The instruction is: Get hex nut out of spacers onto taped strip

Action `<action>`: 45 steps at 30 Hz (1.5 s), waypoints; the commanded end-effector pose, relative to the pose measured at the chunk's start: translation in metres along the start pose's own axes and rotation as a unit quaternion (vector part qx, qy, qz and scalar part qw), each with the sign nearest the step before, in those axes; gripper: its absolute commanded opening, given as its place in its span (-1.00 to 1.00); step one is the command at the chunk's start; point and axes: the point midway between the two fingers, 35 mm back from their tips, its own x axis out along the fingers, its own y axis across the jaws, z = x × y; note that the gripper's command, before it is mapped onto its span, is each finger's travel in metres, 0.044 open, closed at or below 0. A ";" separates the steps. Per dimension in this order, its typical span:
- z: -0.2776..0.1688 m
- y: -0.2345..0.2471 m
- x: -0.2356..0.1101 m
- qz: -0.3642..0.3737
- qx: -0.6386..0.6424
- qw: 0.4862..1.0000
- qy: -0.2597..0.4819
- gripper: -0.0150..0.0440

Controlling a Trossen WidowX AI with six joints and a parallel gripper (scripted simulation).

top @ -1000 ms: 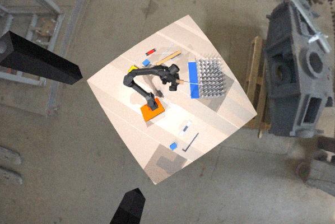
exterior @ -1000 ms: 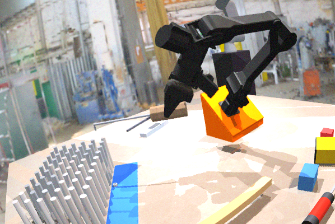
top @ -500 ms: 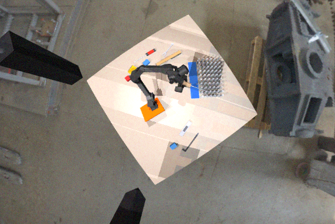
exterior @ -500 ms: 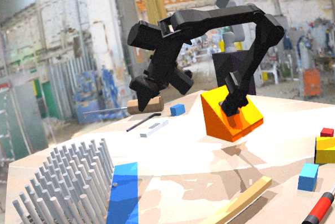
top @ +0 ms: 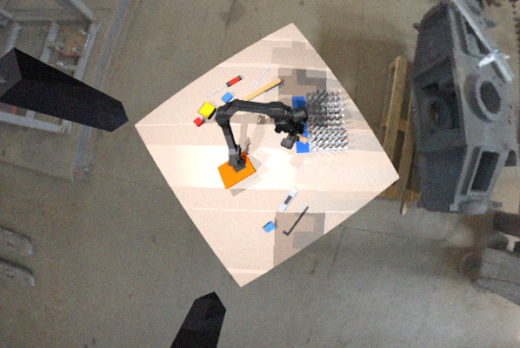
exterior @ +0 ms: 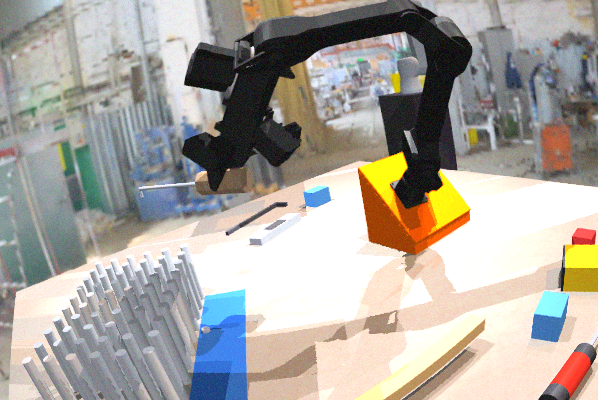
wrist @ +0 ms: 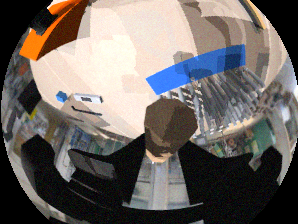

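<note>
One pale counter (exterior: 329, 270), patched in beige and brown, carrying everything. Over it, a black arm (exterior: 339, 25) arched high from an orange wedge base (exterior: 394, 220) off behind the fingers.

Fingers (exterior: 218, 170) clamped on the thick wooden handle of a hook tool (exterior: 229, 181), held well up in the air. Thin wire shaft lying roughly level, pointing away past the fingertips, with a small hooked end.

Far below and ahead of the fingers, a dense field of upright grey spacers (exterior: 129, 310), all seemingly standing. Along the near edge of that field, between it and the fingers, a blue taped strip (exterior: 221, 320).

On the strip, just beside the first row of spacers, a tiny pale nut (exterior: 205, 329), lying apart from the tool. In the overhead view, too small to make out.

Judged handling: nut light, hard and smooth, quick to skid or roll at a nudge, so best left untouched where it lies. Tool light too; wire stiff but long and liable to swing, wooden handle broad and grippy, the right place to hold. Set-down best made well to the side of the fingers, away from strip and spacers, wire kept from sweeping either.
</note>
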 end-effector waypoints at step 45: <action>-0.167 0.120 0.139 0.164 0.241 0.957 0.003 -0.49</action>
